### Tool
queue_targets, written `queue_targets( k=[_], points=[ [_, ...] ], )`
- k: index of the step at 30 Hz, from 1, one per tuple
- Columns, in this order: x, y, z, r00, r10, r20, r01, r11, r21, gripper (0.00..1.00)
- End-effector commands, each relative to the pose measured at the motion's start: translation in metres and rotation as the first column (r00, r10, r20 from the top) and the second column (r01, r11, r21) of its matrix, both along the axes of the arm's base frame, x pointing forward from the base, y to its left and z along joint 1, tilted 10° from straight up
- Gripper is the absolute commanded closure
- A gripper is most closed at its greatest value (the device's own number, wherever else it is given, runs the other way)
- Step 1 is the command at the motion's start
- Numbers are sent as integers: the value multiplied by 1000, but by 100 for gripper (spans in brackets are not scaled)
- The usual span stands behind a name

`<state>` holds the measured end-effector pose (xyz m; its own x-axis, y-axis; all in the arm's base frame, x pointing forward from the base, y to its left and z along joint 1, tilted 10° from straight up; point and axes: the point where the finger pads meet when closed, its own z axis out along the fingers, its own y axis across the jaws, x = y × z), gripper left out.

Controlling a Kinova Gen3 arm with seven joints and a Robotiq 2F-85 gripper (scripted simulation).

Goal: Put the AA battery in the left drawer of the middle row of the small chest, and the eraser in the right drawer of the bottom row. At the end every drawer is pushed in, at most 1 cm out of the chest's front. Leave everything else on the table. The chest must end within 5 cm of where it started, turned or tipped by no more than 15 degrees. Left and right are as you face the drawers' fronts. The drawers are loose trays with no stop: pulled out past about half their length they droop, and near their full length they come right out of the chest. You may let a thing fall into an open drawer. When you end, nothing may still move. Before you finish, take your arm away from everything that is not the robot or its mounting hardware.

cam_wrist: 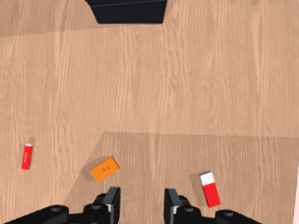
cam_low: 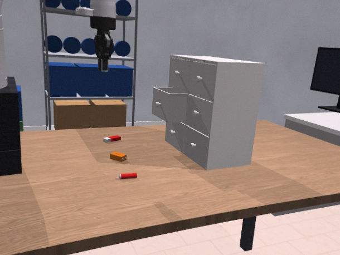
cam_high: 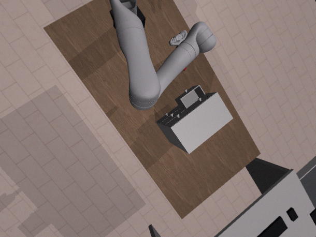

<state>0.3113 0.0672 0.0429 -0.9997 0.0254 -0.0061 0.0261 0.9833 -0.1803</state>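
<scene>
Exterior view, nearest first: the red cylindrical AA battery (cam_low: 128,175) (cam_wrist: 27,157) lies on the wooden table (cam_high: 207,165) (cam_low: 83,206) (cam_wrist: 148,84), lower left of centre, its long axis running nearly left to right, pale end left. In the wrist view it points nearly up the frame, pale end uppermost. Beyond sit an orange box-shaped battery (cam_low: 118,156) (cam_wrist: 104,169), then the red-and-white block eraser (cam_high: 184,69) (cam_low: 112,138) (cam_wrist: 209,189). Upper left, the tool (cam_low: 103,67) (cam_wrist: 142,201) hangs partly open, holding nothing. The pale grey chest's (cam_high: 202,122) (cam_low: 234,111) left middle drawer (cam_high: 189,99) (cam_low: 161,111) stands out, so fetching the battery seems due: move over it, descend, and close across its narrow width.
</scene>
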Motion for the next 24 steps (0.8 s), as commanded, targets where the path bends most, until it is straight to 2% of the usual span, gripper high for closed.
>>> queue_targets(
  k=[1, 24],
  points=[
    [0, 0, 0, 1000, 0, 1, 0, 1000, 0, 67],
    [3, -3, -2, 998, -60, 12, 60, 998, 2, 67]
  ],
)
